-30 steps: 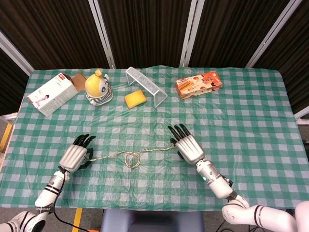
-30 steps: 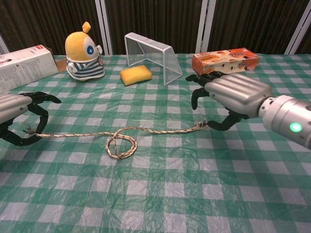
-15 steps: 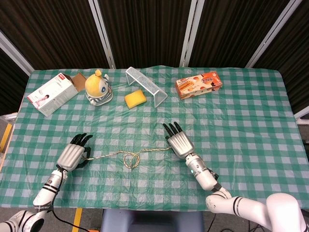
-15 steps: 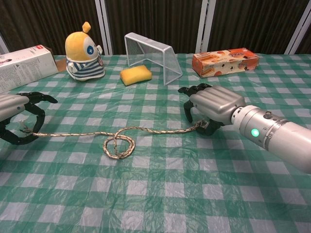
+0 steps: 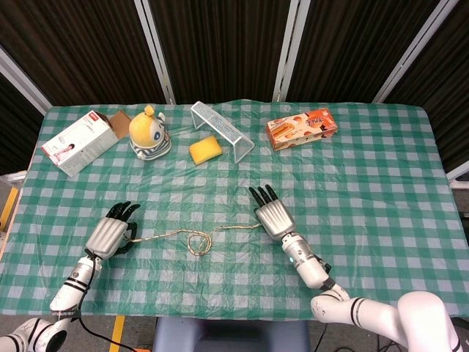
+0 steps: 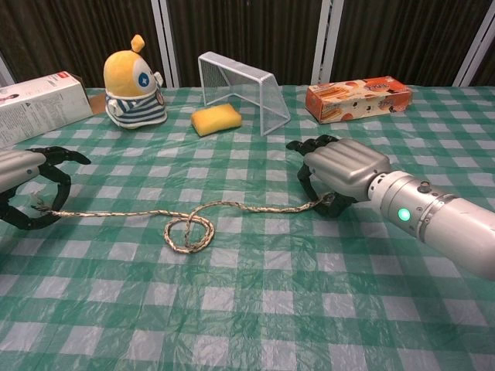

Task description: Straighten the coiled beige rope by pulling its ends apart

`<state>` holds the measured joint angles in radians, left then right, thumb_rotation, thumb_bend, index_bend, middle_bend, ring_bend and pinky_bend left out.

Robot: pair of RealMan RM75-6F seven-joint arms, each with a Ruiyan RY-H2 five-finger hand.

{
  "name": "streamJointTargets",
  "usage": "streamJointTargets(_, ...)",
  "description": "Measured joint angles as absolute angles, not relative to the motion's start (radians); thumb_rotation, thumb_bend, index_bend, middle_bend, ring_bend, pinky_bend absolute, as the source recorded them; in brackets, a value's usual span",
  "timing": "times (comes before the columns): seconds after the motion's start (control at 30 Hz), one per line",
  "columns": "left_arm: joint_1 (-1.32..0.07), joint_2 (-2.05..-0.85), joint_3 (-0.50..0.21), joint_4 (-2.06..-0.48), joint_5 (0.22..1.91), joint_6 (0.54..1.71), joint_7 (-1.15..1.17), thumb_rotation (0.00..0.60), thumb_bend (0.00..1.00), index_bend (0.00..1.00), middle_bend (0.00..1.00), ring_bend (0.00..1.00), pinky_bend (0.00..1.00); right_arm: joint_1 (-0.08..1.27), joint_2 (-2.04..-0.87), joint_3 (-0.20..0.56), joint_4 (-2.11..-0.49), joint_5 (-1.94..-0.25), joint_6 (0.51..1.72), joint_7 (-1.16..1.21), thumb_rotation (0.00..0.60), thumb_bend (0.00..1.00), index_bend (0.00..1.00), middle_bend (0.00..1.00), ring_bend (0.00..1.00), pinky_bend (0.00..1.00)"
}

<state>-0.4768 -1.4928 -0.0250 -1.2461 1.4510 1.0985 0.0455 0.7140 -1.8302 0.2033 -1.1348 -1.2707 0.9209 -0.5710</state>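
The beige rope (image 5: 198,242) (image 6: 188,232) lies on the green checked table (image 5: 381,191), with one small loop near its middle and both tails running out almost straight. My left hand (image 5: 108,236) (image 6: 23,182) curls round the frayed left end at the table's left front and holds it. My right hand (image 5: 272,217) (image 6: 344,166) sits palm down over the right end. Its index finger is curled down and grips that end against the thumb. The pinch itself is hidden under the hand in the head view.
Along the far side stand a white carton (image 5: 77,143) (image 6: 39,104), a yellow plush toy (image 5: 149,133) (image 6: 133,81), a yellow sponge (image 5: 205,149) (image 6: 216,120), a white wire goal (image 5: 223,130) (image 6: 244,89) and an orange snack box (image 5: 302,127) (image 6: 357,98).
My right hand moved left and down onto the rope's right end and curled its index finger around it. The left hand drifted slightly left, and the loop shifted left with it.
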Motion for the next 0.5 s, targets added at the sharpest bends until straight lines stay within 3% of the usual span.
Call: streamJointTargets(0.5,-0.453,-1.447,-0.029,-1.184,1.445,1.129,-0.002,0.600,0.42,0.64,0.10,0.00,0.11,0.679,-1.703,0.210,-1.232,-1.245,0.995,-0.551,0.600,0.49,0.78,0.05,0.00,0.00)
